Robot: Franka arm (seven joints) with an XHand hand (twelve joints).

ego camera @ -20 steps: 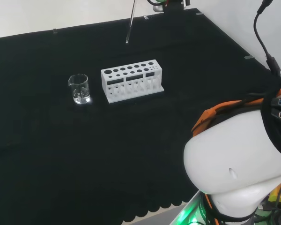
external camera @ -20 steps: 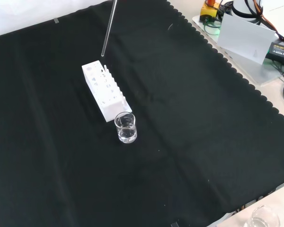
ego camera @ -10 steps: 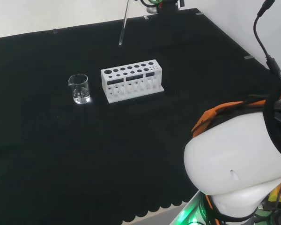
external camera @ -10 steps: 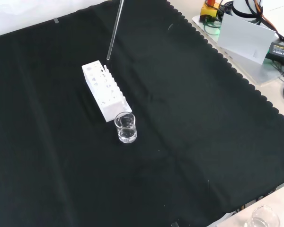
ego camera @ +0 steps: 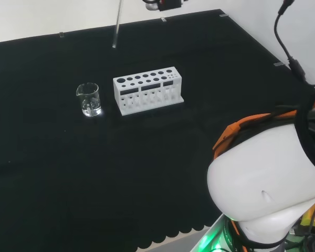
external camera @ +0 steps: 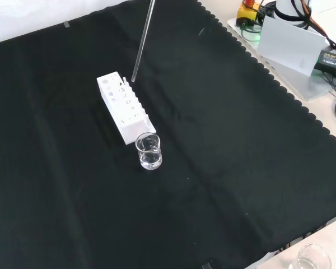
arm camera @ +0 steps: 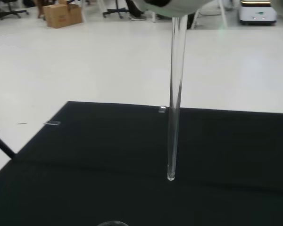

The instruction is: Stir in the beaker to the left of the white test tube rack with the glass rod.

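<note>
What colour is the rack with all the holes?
White. The test tube rack shows best in the head view.

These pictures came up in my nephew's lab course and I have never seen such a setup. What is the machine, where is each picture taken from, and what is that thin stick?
It is one white robot arm at a bench covered with black cloth. The big white shape at the right of the head view is the arm's own body, seen from a camera behind it. The front view looks down on the cloth from the opposite side. The wrist view comes from a camera by the hand and looks down along what it carries.

The thin stick is a glass rod, hanging nearly upright above the cloth with its lower end free in the air. The blurred white part over it in the wrist view belongs to the hand.

On the cloth stand a white test tube rack and a small clear beaker at its end.
</note>
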